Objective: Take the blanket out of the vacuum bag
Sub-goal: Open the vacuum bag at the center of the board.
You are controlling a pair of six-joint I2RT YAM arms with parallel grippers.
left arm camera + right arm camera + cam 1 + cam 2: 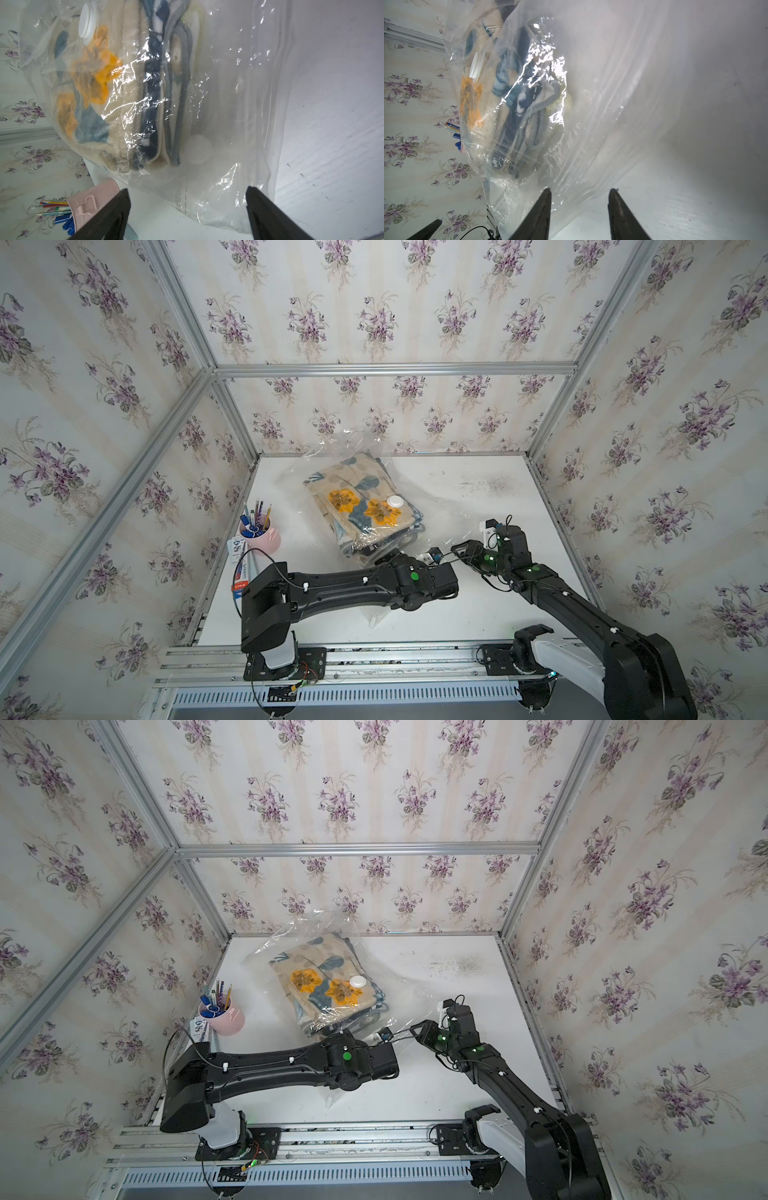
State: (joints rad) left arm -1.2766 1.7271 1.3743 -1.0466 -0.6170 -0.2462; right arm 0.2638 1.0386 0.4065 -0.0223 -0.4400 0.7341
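Note:
The vacuum bag (440, 510) is clear crinkly plastic lying mid-table, with a round white valve cap (395, 501) on top. Inside it the folded blanket (357, 497) is beige with orange flowers and blue leaves; it also shows in a top view as the blanket (320, 977). My left gripper (186, 189) is open at the bag's near end, its fingers wide on either side of the plastic, with the blanket's folded edges (158, 99) ahead. My right gripper (581, 189) is open to a narrower gap at the bag's right near corner (465, 549). Loose bag film (571, 199) lies between its fingers.
A pink cup of pens (262, 535) stands at the table's left side, with a flat printed pack (241, 568) beside it. Flowered walls on aluminium posts close in the left, back and right. A metal rail (374, 655) runs along the front edge.

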